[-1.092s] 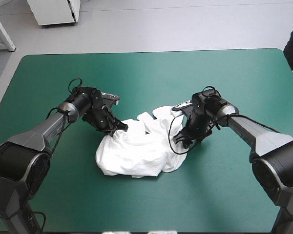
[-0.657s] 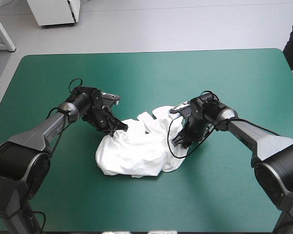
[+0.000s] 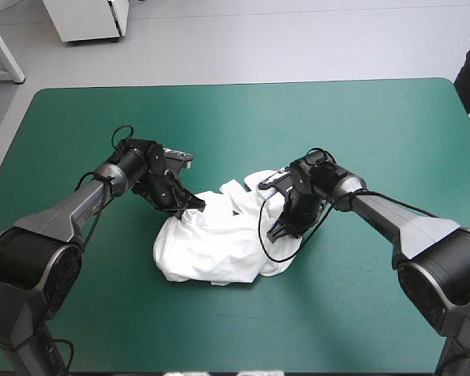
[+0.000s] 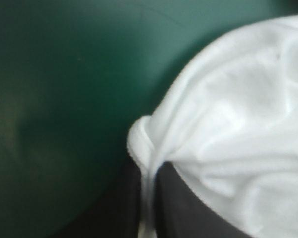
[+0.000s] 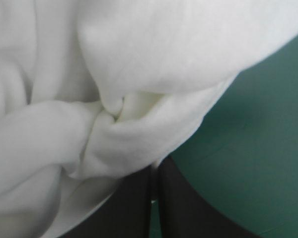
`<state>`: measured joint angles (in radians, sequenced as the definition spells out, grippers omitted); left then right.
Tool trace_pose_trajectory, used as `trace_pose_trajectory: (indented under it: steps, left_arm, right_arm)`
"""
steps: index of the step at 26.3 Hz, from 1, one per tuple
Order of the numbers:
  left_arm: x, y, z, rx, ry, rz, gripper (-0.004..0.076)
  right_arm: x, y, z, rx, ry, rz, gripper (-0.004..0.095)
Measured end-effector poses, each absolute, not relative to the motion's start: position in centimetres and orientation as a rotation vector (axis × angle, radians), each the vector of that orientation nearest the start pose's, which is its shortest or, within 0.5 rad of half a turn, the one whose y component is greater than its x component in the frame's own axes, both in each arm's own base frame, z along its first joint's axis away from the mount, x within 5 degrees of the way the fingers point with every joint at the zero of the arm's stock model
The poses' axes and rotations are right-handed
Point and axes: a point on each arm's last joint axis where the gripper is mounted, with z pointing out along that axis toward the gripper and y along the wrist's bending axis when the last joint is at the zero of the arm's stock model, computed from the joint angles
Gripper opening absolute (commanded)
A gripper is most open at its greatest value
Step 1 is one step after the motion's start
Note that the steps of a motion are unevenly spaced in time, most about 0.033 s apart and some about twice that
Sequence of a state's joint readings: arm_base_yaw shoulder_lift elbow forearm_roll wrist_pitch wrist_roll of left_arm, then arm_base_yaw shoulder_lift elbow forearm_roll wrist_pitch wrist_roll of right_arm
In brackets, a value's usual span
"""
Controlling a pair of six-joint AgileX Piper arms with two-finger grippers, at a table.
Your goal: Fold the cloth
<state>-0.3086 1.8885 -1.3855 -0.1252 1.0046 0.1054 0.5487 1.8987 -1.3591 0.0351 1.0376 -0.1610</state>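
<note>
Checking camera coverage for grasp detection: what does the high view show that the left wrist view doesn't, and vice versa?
High view only: the whole crumpled T-shirt heap mid-table, and the right gripper at the heap's right side. Left wrist view only: a thin strand of cloth pinched between the left gripper's nearly shut black fingers. Both: the white T-shirt, the teal-green cover, and the left gripper at the heap's far-left edge.

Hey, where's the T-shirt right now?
In the high view, the T-shirt lies crumpled near the middle of the teal-green table, between the two arms. The left tool pinches its far-left edge; the right tool sits at its right edge.
</note>
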Motion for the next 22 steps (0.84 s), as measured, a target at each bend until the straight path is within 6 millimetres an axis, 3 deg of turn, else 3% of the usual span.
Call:
trace_pose_trajectory:
  steps: [3,5,7,8,15,22]
  left_arm:
    - [35.3,-12.2,21.6,0.55,2.928,-0.157,-0.001]
    - [34.5,-11.7,23.3,0.572,2.903,-0.116,-0.001]
    - [33.2,-11.2,26.5,0.566,2.844,-0.116,-0.001]
    - [32.2,-10.9,28.4,0.559,2.802,-0.122,-0.001]
    - [27.0,-9.2,36.3,0.511,2.605,-0.151,-0.001]
    - [21.1,-7.3,46.1,0.454,2.276,-0.189,-0.001]
  right_arm:
    - [31.5,19.7,20.4,-1.041,2.88,0.05,-0.0013]
    - [31.4,19.9,21.5,-1.04,2.858,0.034,-0.0013]
    - [31.2,19.9,22.8,-1.018,2.848,0.011,-0.0013]
    - [31.0,19.8,24.2,-0.998,2.832,0.008,-0.0013]
    - [28.6,17.3,34.9,-0.836,2.613,-0.03,-0.0013]
    - [23.6,13.2,46.2,-0.623,2.294,0.01,-0.0013]
